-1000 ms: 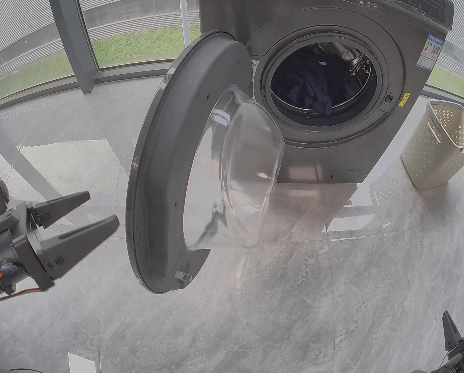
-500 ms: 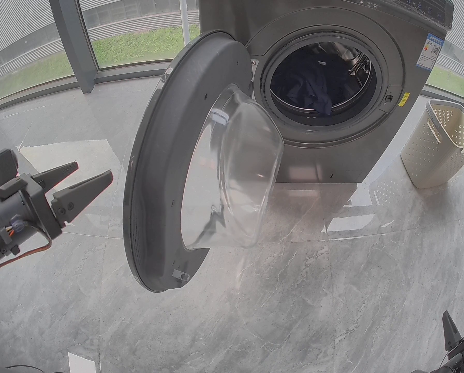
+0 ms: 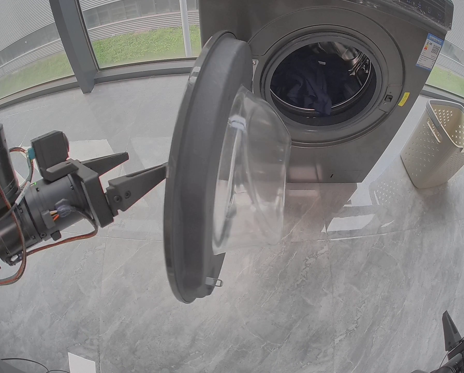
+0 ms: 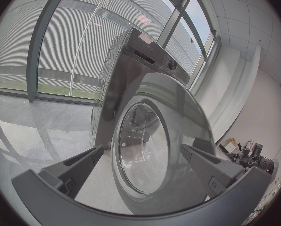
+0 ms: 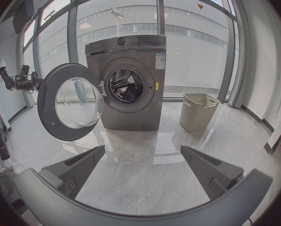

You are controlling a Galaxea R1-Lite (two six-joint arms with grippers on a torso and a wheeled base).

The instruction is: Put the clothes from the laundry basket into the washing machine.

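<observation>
clothes (image 3: 309,86): dark navy fabric, bunched and creased. Lies inside the drum of the washing machine (image 3: 345,151), at 12 o'clock in the head view, heaped toward the lower front of the round opening.

washing machine: grey front-loader, port uncovered.

door (image 3: 201,182): grey ring with a clear bulging glass bowl, hinged at the port's 9 o'clock side. Stands open, nearly edge-on to the head camera, between the left hand (image 3: 146,161) and the drum.

left hand (image 4: 140,147): at 9 o'clock, fingers spread wide, holding nothing. Nearer fingertip meets the door's outer face; firm contact cannot be told.

laundry basket (image 3: 441,143): cream perforated plastic, upright on the floor (image 3: 320,296) at 2 o'clock, near the machine's front corner but apart from it.

right hand (image 3: 459,306): at 5 o'clock, low, fingers spread wide (image 5: 142,148), holding nothing, well apart from basket and machine.

floor: glossy grey marbled tile.

windows (image 3: 133,22): tall panes behind the machine, at 11 o'clock.
</observation>
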